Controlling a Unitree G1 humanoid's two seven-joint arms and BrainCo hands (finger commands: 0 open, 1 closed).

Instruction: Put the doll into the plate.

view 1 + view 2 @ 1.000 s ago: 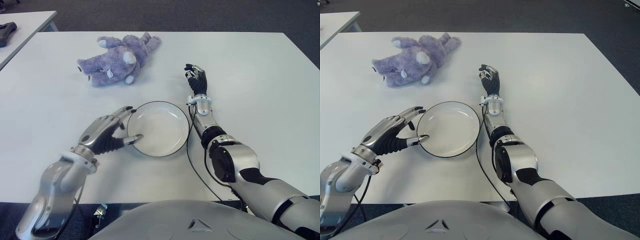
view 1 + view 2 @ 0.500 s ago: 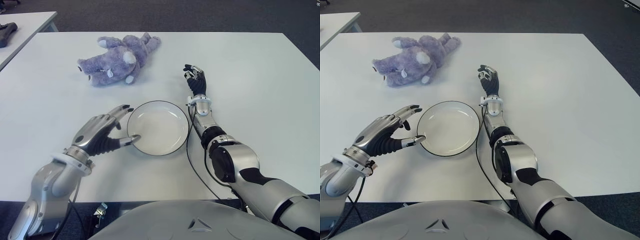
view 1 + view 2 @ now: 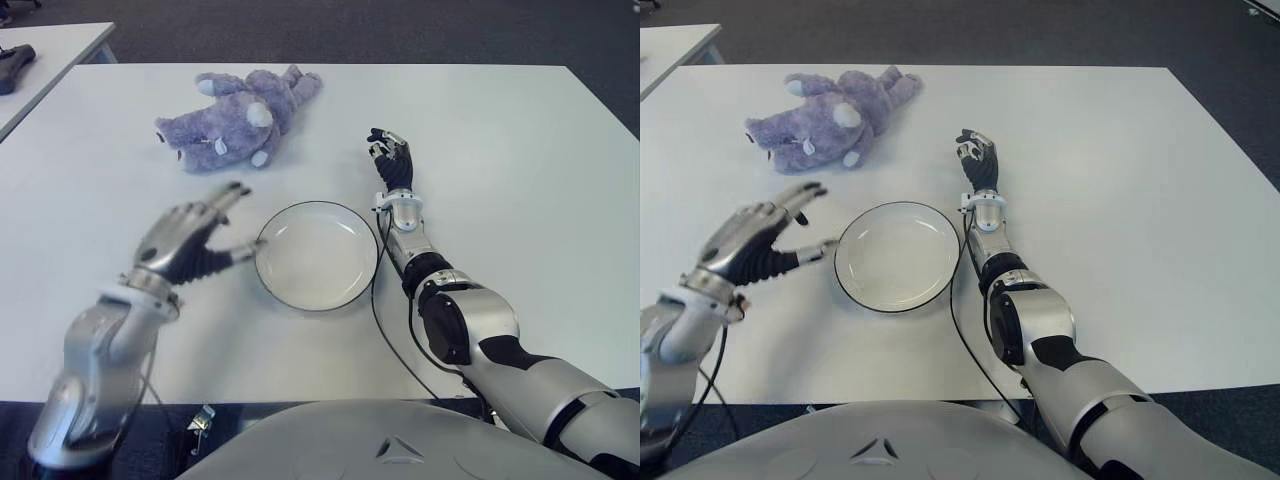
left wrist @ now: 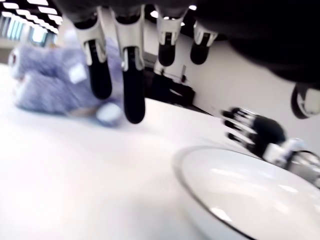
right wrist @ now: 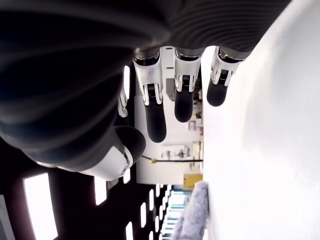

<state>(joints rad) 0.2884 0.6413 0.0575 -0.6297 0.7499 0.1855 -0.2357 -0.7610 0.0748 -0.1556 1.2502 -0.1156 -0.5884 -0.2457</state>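
**Leaving the plate, left hand is heading for the doll**

Spreading across nearly the whole view, the white table (image 3: 520,180) is carrying everything that matters, and nothing on it is yet where the task wants it. The purple plush doll (image 3: 238,118) is lying on its side at the far left part of the table, well apart from the plate and untouched by either hand. The white plate (image 3: 317,256) with its dark rim is sitting empty near the robot, between the two arms.

The left hand (image 3: 185,240) is now showing just left of the plate with its thumb clear of the rim, whereas a second ago that thumb was reaching onto the plate's near-left edge. It is blurring with motion, lifting and shifting away from the dish toward the doll's side. Its fingers (image 4: 133,80) are hanging extended and spread, holding nothing. That change suggests the plate positioning is finished and the reach for the doll is beginning.

The right hand (image 3: 392,158) is showing beyond the plate's far right edge, unchanged, its fingers loosely extended and empty.
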